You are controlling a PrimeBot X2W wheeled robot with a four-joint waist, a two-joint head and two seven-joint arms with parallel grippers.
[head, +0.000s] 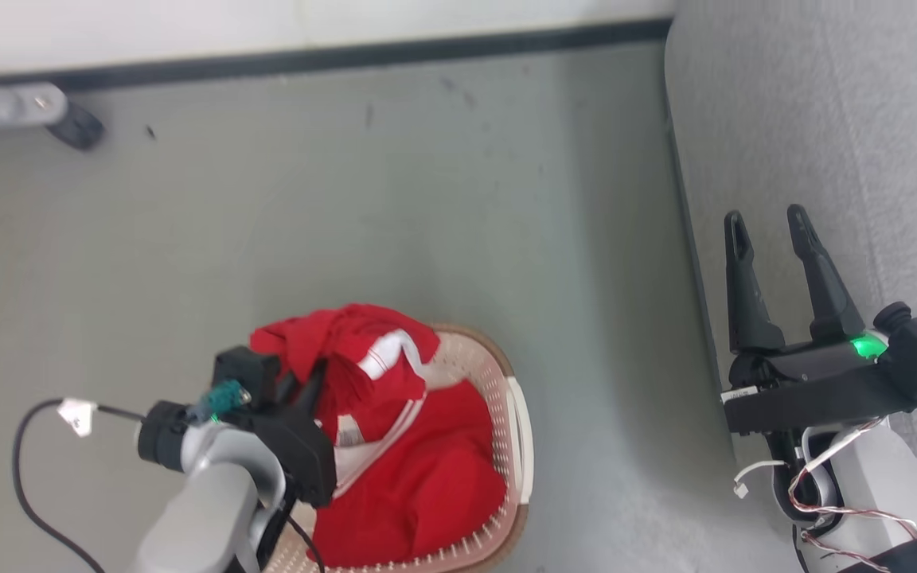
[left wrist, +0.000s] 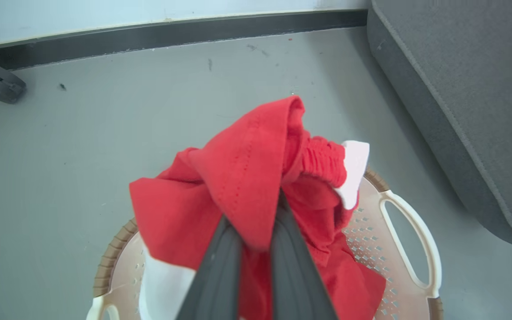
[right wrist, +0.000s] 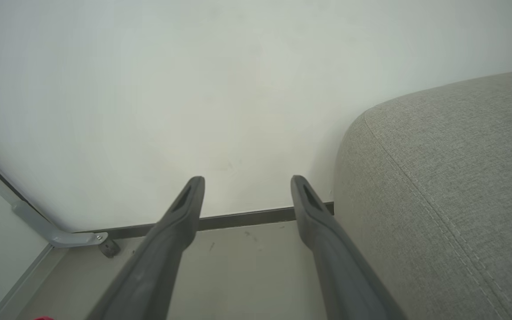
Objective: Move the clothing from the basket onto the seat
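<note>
Red clothing point(head: 419, 477) is filling the basket point(head: 520, 430) in the head view, near the seat point(head: 825, 119). In the left wrist view the left gripper point(left wrist: 256, 213) is pinching a bunched red piece above it. In the right wrist view the right gripper point(right wrist: 247, 186) is standing spread, empty.

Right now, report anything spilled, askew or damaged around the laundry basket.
Nothing spilled or damaged. One red garment hangs bunched from the shut left gripper above the laundry basket; more red clothing lies inside it.
</note>
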